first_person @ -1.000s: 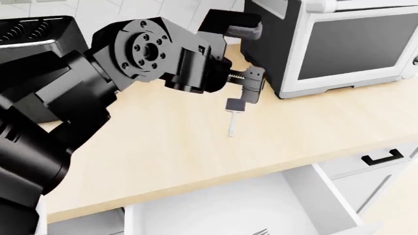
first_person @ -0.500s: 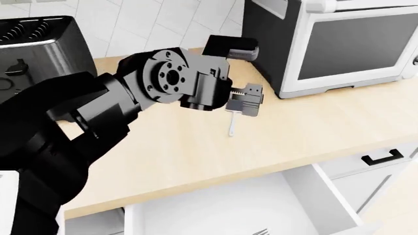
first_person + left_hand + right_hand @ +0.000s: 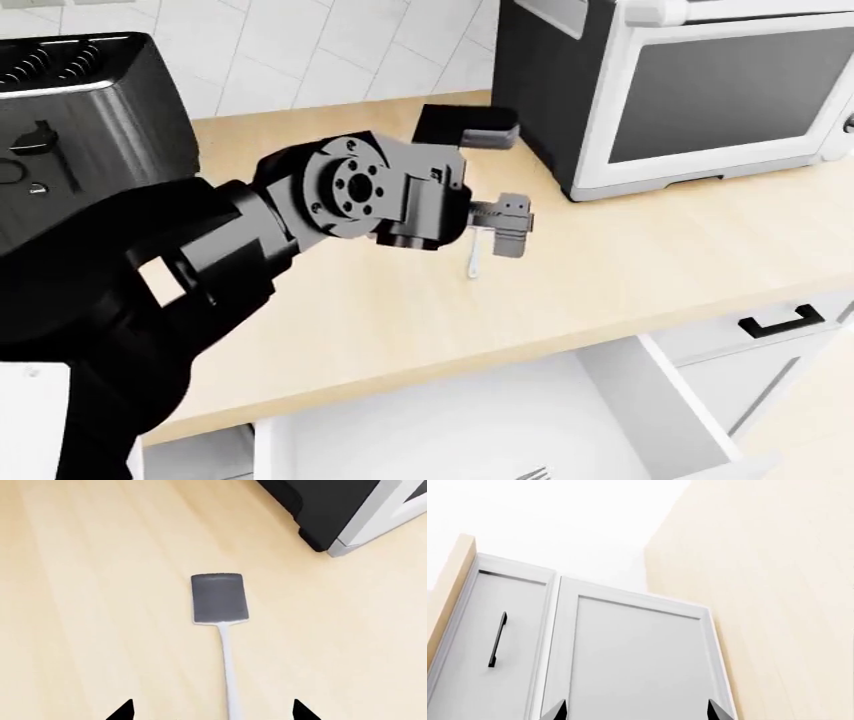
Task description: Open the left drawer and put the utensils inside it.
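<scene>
— What's under your left arm?

— A pale wood counter (image 3: 641, 270), smooth with faint long grain. On it lies the small spatula (image 3: 220, 615): a flat, dark grey, squarish head with rounded corners and a thin pale handle. It lies flat, near the corner of the oven (image 3: 681, 90), which has a black side and a white front.

— And your left gripper (image 3: 505, 228)?

— It hangs over the spatula with its fingers apart. In my wrist camera the two black fingertips (image 3: 123, 711) stand wide on either side of the handle, not touching it, and nothing is held.

— The drawer?

— The left drawer (image 3: 467, 430) is pulled out below the counter edge, plain white and smooth inside. Silvery fork tines (image 3: 534, 474) peek in at its near edge; the rest of the fork is out of view. Beside it is a second drawer front with a black bracket handle (image 3: 782, 320).

— Your right gripper (image 3: 635, 711)?

— Its two dark tips stand apart with nothing between them, facing white cabinet doors (image 3: 634, 665), flat panels with a slim black bar handle (image 3: 497, 639).

— Anything else?

— A black toaster (image 3: 80, 110) sits at the counter's far left.
</scene>
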Robot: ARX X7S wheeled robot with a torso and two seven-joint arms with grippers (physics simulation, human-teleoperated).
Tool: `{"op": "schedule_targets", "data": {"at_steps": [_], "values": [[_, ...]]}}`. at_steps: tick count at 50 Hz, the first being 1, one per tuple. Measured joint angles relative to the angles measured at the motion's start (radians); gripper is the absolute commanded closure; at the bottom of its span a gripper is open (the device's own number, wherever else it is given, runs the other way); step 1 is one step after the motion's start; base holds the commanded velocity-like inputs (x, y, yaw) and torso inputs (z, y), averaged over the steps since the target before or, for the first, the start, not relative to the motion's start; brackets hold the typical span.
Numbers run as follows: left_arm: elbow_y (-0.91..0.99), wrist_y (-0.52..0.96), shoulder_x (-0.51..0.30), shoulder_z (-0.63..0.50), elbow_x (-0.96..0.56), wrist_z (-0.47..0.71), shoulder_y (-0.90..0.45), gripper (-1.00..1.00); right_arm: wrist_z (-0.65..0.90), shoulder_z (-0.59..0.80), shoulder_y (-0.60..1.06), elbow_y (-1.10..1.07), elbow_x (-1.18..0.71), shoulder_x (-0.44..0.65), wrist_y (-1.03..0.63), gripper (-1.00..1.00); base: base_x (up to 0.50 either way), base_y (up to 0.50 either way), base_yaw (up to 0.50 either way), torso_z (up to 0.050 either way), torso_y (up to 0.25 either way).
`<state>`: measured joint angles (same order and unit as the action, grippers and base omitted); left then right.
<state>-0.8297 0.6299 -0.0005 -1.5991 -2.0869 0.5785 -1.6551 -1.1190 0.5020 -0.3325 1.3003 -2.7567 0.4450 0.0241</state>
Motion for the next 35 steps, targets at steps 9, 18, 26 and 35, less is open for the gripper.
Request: {"op": "schedule_targets", "data": {"at_steps": [9, 18, 26, 35], "values": [[-0.005, -0.02, 0.0, -0.003, -0.011, 0.005, 0.021, -1.0, -0.002, 0.029, 0.004, 0.004, -0.027, 0.0, -0.001, -1.0, 0.0, 0.0, 0.0, 0.0, 0.0], [0.0, -0.029, 0.0, -0.003, -0.008, 0.005, 0.038, -1.0, -0.008, 0.064, 0.005, 0.006, -0.062, 0.002, 0.001, -1.0, 0.0, 0.0, 0.0, 0.0, 0.0], [0.013, -0.036, 0.0, -0.002, -0.003, 0.006, 0.053, -1.0, -0.013, 0.096, 0.007, 0.006, -0.093, 0.004, 0.0, -1.0, 0.0, 0.0, 0.0, 0.0, 0.0], [0.024, -0.039, 0.0, -0.002, 0.002, -0.001, 0.068, -1.0, -0.017, 0.128, 0.01, 0.007, -0.123, 0.007, 0.003, -1.0, 0.0, 0.0, 0.0, 0.0, 0.0]]}}
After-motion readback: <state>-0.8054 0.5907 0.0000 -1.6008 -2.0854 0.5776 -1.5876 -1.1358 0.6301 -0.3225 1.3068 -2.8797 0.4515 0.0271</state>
